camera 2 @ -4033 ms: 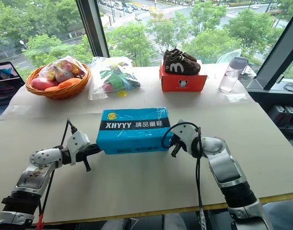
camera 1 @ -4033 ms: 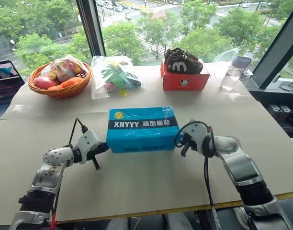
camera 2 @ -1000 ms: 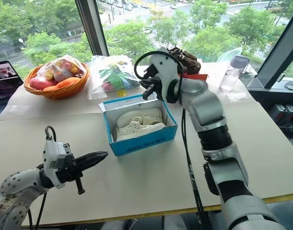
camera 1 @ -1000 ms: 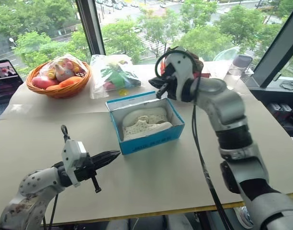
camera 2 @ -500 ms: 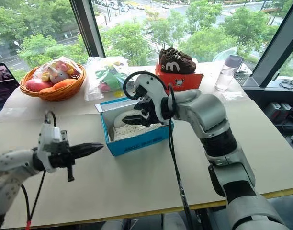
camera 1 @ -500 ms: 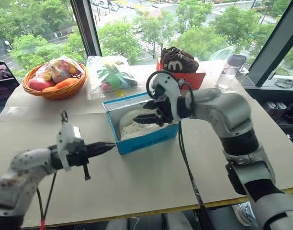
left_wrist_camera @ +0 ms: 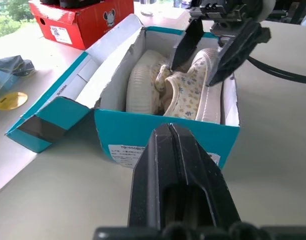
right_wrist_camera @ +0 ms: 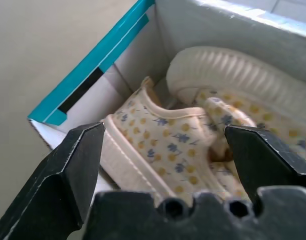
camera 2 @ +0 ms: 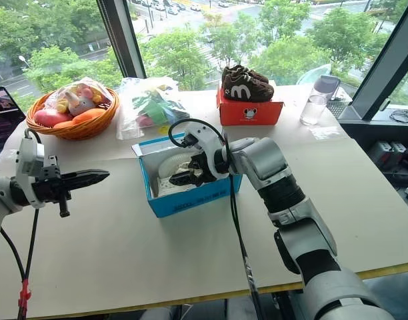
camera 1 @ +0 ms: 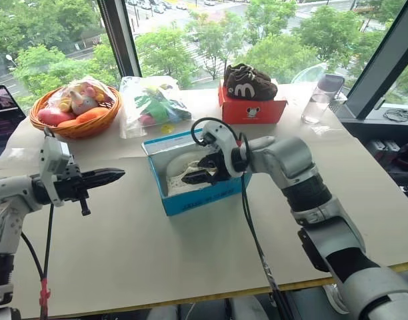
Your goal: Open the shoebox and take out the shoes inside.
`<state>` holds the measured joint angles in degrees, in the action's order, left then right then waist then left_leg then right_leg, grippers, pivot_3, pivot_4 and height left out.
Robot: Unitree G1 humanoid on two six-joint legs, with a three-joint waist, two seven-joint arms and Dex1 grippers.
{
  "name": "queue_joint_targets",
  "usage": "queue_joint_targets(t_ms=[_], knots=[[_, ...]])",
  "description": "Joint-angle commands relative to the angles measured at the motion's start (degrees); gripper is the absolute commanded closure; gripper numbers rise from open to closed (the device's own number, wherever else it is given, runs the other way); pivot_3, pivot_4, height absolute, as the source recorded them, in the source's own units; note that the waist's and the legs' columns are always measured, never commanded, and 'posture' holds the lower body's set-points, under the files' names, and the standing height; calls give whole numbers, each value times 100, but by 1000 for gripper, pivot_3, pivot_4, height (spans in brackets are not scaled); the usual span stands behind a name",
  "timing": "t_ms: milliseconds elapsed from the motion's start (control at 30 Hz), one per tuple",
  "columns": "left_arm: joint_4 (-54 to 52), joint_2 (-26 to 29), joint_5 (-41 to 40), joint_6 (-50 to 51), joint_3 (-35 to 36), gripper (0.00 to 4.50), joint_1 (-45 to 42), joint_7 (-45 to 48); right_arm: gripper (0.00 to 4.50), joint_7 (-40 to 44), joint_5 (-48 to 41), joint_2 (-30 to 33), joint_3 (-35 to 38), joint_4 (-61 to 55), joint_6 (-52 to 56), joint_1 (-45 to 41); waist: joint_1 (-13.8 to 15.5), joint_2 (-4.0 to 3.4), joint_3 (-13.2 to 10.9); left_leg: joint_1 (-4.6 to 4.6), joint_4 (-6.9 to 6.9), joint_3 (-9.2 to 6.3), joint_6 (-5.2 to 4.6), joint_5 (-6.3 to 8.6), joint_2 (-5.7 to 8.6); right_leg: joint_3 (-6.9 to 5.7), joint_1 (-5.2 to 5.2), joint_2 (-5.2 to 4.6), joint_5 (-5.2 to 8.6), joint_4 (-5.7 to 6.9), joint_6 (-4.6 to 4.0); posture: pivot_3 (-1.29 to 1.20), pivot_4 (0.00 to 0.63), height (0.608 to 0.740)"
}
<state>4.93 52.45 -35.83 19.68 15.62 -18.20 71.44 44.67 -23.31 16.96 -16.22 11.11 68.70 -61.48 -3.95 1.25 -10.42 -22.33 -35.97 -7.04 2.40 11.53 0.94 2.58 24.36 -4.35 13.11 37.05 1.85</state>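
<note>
I can read a big white "m" on the side of the dark brown shoes (camera 1: 249, 85), at the top middle. They sit on a red box (camera 1: 252, 109) with a little white mouse face. The small label on the shoebox (left_wrist_camera: 165, 145) is too tiny to read.

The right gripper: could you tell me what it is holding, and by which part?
Nothing yet: the right gripper is open, straddling a cream shoe inside the blue shoebox.

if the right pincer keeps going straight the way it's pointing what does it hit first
Most likely the nearer of the shoes: the open right pincer points into the shoebox, fingers either side of that shoe.
</note>
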Motion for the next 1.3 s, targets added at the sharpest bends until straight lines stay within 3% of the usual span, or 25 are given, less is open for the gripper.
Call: queue_joint_targets(t_ms=[33, 667, 1000, 1300], knots=[[-54, -154, 51, -131, -99, 4500, -163, 66, 18, -138, -89, -236, 251, 257, 163, -49, -1, 0, 0, 1, -1, 0, 0, 0, 0, 0, 0, 0, 0, 1, 0, 0, 150, 740], [-173, -629, -668, 561, -121, 4500, -37, 565, 18, -86, 390, -772, 253, 1993, -591, -171, -92, 13, 11, 46, -1, 1, -1, -1, -4, 2, -31, 6, 7, 12, 14, 0, 150, 740], [-530, -1094, -586, 635, -293, 4500, 279, 340, 18, 277, 303, -199, 374, 1879, -194, -828, -79, 13, 11, 22, -4, 0, -1, -1, -2, 3, -15, 4, 6, 11, 13, 0, 150, 740], [-570, -1231, -386, 527, -429, 4500, 275, 257, 18, 231, 230, 10, 400, 1541, 409, -765, -24, 12, 10, 8, -2, -1, 0, -1, -1, 3, -2, 4, -4, 9, -3, 0, 150, 740]])
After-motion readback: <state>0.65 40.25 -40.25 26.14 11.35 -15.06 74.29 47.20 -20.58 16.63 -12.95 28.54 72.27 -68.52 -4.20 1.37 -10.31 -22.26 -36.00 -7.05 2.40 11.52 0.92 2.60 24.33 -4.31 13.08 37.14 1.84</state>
